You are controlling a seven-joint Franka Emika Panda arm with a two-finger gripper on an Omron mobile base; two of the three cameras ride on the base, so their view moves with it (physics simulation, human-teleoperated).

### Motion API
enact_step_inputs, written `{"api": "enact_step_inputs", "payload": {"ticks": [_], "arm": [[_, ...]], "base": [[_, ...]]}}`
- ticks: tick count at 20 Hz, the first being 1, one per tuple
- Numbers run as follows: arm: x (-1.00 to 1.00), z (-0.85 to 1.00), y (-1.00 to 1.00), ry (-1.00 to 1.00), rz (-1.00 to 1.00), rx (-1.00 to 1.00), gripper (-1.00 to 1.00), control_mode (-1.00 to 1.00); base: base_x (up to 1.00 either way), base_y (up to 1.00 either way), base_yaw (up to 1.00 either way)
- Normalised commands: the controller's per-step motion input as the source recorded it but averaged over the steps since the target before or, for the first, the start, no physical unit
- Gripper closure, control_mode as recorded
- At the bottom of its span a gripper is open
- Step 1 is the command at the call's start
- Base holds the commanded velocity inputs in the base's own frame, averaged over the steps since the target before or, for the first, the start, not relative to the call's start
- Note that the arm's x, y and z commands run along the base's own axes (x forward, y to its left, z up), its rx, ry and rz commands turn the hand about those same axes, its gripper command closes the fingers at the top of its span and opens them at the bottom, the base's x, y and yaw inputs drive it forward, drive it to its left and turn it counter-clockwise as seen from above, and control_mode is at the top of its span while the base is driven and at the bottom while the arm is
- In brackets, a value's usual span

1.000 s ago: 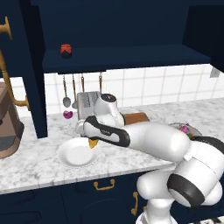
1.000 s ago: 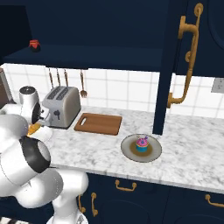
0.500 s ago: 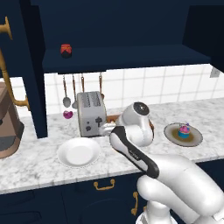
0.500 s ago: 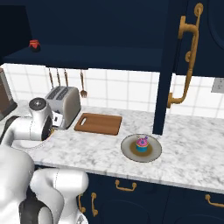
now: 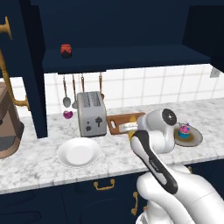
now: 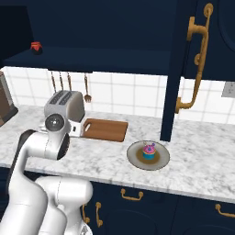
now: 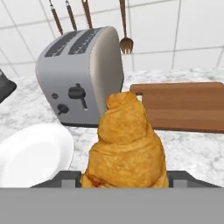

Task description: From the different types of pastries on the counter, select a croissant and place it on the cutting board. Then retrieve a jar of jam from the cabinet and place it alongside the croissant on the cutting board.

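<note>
My gripper [image 7: 124, 178] is shut on the golden-orange croissant [image 7: 127, 140], which stands up between the fingers in the hand view. Past it lies the brown cutting board [image 7: 183, 105] on the marble counter [image 7: 188, 153], to the right of the toaster. From the left base view the gripper [image 5: 130, 132] hangs at the near left corner of the cutting board [image 5: 124, 122]. The pink-frosted cupcake [image 5: 184, 130] sits on a grey plate [image 5: 195, 138] further right. The red jar of jam [image 5: 65, 50] stands on the shelf of the navy cabinet [image 5: 131, 57], well above and left of the gripper.
A grey toaster [image 5: 91, 113] stands left of the board, with a round white plate [image 5: 79, 152] in front of it. Utensils hang on the tiled wall behind. A purple-magenta round thing [image 5: 68, 114] lies by the toaster. An open cabinet door [image 6: 176, 69] with brass handle hangs right of the board.
The arm has swung to the right, from over the white plate to the cutting board's near corner, with the croissant still in the gripper.
</note>
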Motion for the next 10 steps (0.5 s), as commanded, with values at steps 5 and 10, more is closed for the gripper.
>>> {"api": "enact_step_inputs", "payload": {"ticks": [5, 10], "arm": [[0.12, 0.02, -0.10, 0.01, 0.01, 0.00, 1.00, -1.00], [0.72, 0.00, -0.56, 0.05, 0.10, 0.00, 1.00, -1.00]], "base": [[0.00, 0.00, 0.00], [0.00, 0.00, 0.00]]}}
